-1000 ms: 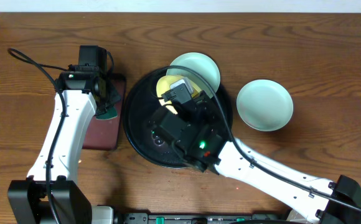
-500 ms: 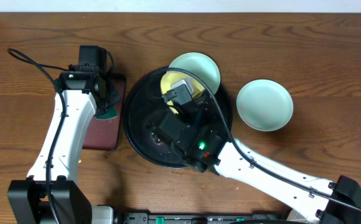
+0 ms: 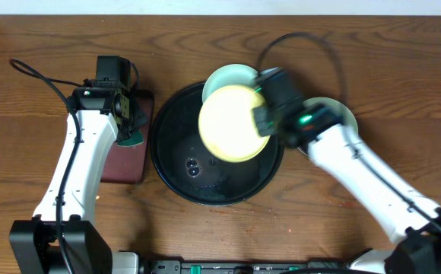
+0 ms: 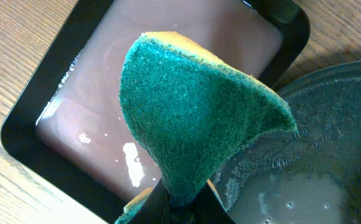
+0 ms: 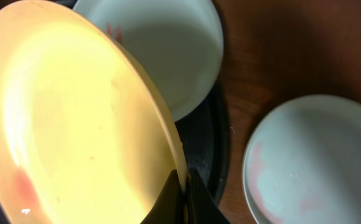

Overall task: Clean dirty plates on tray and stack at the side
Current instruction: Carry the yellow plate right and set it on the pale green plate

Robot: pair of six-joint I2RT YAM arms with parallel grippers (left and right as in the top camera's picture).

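Holding yellow plate (image 3: pixel 232 122), about to set it down.
Right fingers (image 5: pixel 170 202) are pinching its rim; left fingers (image 4: pixel 157 211), clenching the sponge (image 4: pixel 193 112), are staying still.

3 plates: 1 pale yellow plate (image 3: pixel 232 123), 2 aqua plates (image 5: pixel 168 50) (image 5: pixel 311 162). 2 trays: 1 round black tray (image 3: pixel 171 164), 1 smaller rectangular tray (image 4: pixel 87 106). 1 green sponge (image 4: pixel 193 106). 2 robot arms (image 3: pixel 76 167) (image 3: pixel 365 175). 1 wooden table (image 3: pixel 38 30).
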